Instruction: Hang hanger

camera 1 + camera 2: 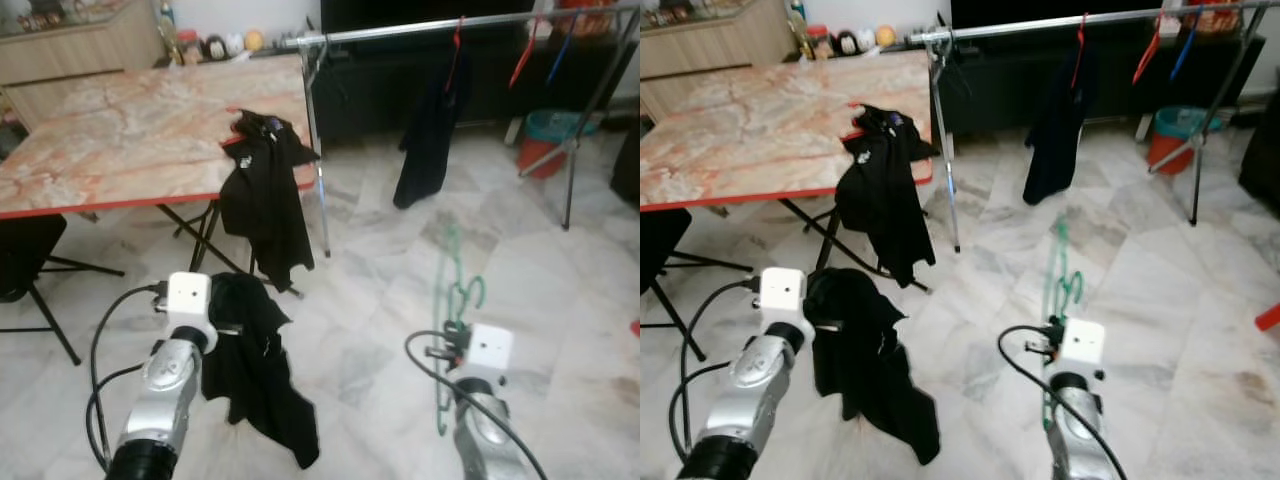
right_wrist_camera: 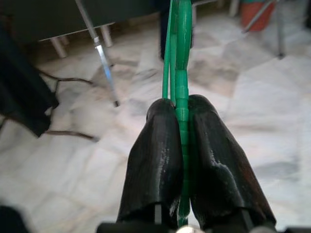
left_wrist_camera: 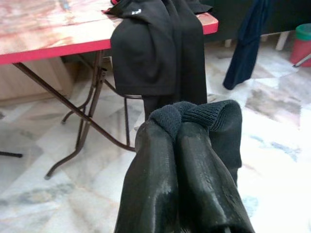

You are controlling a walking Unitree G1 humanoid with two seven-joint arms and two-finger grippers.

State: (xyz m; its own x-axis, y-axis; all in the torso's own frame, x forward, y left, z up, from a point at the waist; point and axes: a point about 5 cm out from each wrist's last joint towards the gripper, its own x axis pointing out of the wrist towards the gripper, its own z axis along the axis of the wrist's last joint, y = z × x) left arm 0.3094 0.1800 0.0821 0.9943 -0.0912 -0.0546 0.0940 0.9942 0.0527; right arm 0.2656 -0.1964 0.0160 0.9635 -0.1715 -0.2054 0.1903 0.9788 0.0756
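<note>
A: Start at your left. What is that gripper doing?

B: My left gripper (image 3: pixel 182 126) is pinched tight on a black garment (image 1: pixel 255 370). The cloth bunches over my fingertips and the rest hangs down beside my forearm, its hem loose above the marble floor (image 1: pixel 560 310).

A: And ahead of it?

B: Beyond that gripper stands a folding table (image 1: pixel 120 130) with a red edge. A second black garment (image 1: pixel 265 185) is draped over its near corner and hangs past the edge, in front of the crossed table legs. Just beyond that corner rises the upright post of a clothes rail (image 1: pixel 400 28), so table corner and post stand close together.

A: What room lies between your two arms?

B: Bare marble, running forward under the rail's crossbar. A dark garment on a red hanger (image 1: pixel 428 130) hangs from the bar, ahead of and between my grippers, its hem off the floor.

A: Now the right side.

B: My right gripper (image 2: pixel 181 121) has its two fingers (image 2: pixel 155 155) closed on one shoulder arm of the green hanger (image 1: pixel 455 300). The hanger rises out of the grip toward the rail, a shoulder end farthest from me, well short of the bar.

A: Anything further right?

B: More hangers (image 1: pixel 525 55) sit on the bar, beyond my right gripper. Below them the rail's far legs splay across the floor, with a teal and red bin (image 1: pixel 550 140) behind them.
</note>
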